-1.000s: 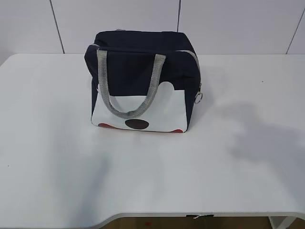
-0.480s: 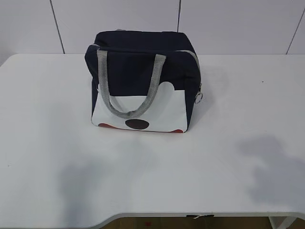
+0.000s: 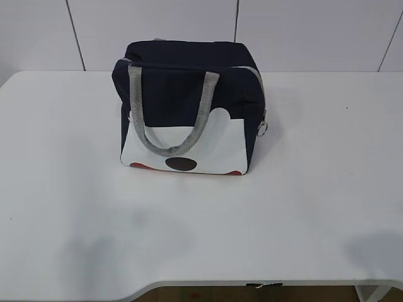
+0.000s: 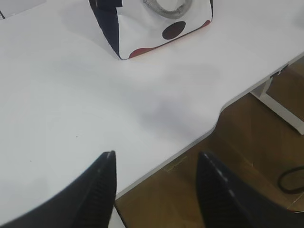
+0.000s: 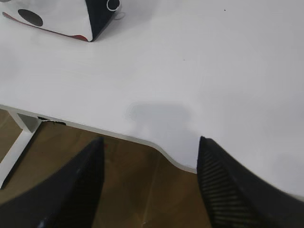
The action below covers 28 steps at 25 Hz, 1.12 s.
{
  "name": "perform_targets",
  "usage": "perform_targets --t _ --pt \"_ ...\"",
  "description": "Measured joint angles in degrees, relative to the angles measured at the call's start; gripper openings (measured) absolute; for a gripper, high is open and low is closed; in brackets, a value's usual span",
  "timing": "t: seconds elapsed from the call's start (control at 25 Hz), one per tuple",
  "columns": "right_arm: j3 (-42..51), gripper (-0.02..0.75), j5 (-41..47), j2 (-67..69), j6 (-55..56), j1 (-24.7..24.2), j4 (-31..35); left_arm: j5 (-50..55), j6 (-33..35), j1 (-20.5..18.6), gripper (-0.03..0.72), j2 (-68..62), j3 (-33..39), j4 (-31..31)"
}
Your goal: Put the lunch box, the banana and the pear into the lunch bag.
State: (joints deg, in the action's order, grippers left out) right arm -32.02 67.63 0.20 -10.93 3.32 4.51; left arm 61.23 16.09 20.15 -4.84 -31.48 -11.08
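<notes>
At the near edge of the white counter (image 3: 302,207), over the brown floor (image 5: 71,142) beyond its rim, the left gripper (image 4: 156,168) is seen in its wrist view with its dark jaws spread apart and nothing between them. The right gripper (image 5: 149,156) is likewise seen in its own wrist view, over the near counter edge, its jaws parted wide and empty. Neither gripper is caught by the exterior view, where only soft shadows are cast on the near counter surface. Farther back, near the middle of the counter and slightly to the left, the lunch bag (image 3: 189,82) is set upright, well apart from both grippers. Its white lower panel (image 3: 214,145) is turned toward the near side, a grey handle (image 3: 167,148) is draped down over that panel, and a metal ring pull (image 3: 262,130) hangs at its right end. The bag's top appears closed.
</notes>
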Motion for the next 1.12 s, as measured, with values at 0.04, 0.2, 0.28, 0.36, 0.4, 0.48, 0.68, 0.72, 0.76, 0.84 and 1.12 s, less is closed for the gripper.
perform_targets --t 0.04,0.2,0.28,0.36,0.4,0.48,0.68,0.72,0.76,0.84,1.12 --pt "0.7 0.494 0.4 -0.7 0.0 0.0 -0.3 0.0 0.0 0.0 0.404 0.9 0.0 0.0" --pt "2.7 0.494 0.8 -1.1 0.0 0.0 -0.4 0.9 0.0 0.0 0.396 3.6 0.2 0.0" --pt "2.8 0.494 0.8 -1.1 0.0 0.0 -0.5 2.1 0.0 0.0 0.393 3.9 0.7 0.0" --pt "2.8 0.494 0.8 -1.1 0.0 0.1 -0.5 2.9 0.0 0.0 0.392 4.2 1.1 0.0" --pt "2.8 0.494 0.8 -1.1 0.0 0.1 -0.5 2.9 0.0 0.0 0.388 4.2 1.2 0.0" --pt "2.8 0.493 0.8 -1.1 0.0 0.1 -0.5 3.0 0.0 0.0 0.38 4.2 1.3 0.0" --pt "4.0 0.49 -0.5 -1.1 0.1 0.1 -0.3 3.0 0.0 0.0 0.371 4.2 1.3 0.7" --pt "4.0 0.488 -0.7 -1.1 0.1 0.1 -0.3 3.0 0.0 0.0 0.371 4.2 1.3 0.7" --pt "4.0 0.484 -0.9 -1.1 0.2 0.1 -0.3 3.0 0.0 0.0 0.371 4.2 1.3 0.8" --pt "4.0 0.477 -1.0 -1.1 0.3 0.1 -0.3 3.0 0.0 0.0 0.371 4.2 1.3 0.8" --pt "4.0 0.47 -1.0 -1.1 0.4 0.1 -0.3 3.0 0.0 0.0 0.37 4.2 1.3 1.0"
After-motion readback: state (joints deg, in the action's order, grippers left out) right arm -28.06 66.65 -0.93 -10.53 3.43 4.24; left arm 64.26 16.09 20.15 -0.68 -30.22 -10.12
